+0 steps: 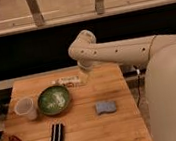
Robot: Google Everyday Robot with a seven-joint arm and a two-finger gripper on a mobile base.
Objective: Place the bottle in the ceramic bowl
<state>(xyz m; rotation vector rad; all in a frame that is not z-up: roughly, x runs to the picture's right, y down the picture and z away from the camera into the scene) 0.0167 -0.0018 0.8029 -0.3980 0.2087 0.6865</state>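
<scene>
At the far edge of the bench (92,132), the bottle (67,81) lies behind the bowl (54,100), my gripper (85,75) at its right end; its grip I can't tell. A glancing pinch could roll it off the back.

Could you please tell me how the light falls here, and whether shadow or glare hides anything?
Camera view: warm, even light on the table; the band behind is nearly black; no glare masks the ceramic bowl or the bottle; the hand, at the table's back edge beside the bottle, looks shaded under the arm.
</scene>
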